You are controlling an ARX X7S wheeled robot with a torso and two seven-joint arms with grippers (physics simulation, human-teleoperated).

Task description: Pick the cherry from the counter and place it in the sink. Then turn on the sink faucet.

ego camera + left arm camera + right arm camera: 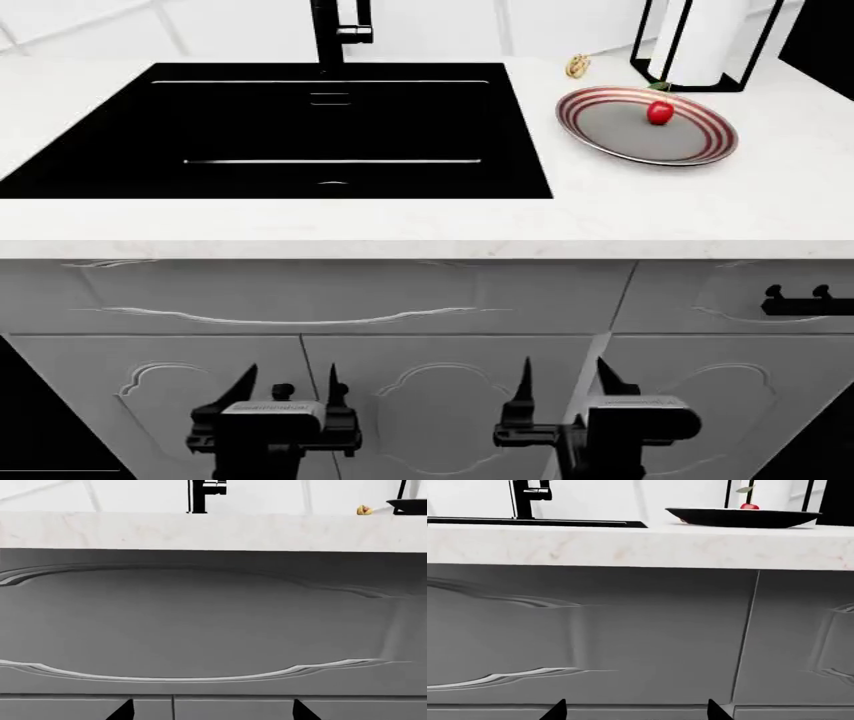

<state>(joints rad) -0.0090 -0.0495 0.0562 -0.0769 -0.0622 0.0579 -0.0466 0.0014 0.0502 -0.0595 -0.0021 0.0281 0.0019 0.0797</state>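
Both tools (558,385) hang well below cherry (659,113).

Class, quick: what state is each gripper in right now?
Left gripper: open, holding nothing.
Right gripper: open, holding nothing.

light: bright, even | shadows: faint | focus: sharp | render: clean, no glare

Head view looks down over the counter (400,225); both wrist views face its front edge — low, close.
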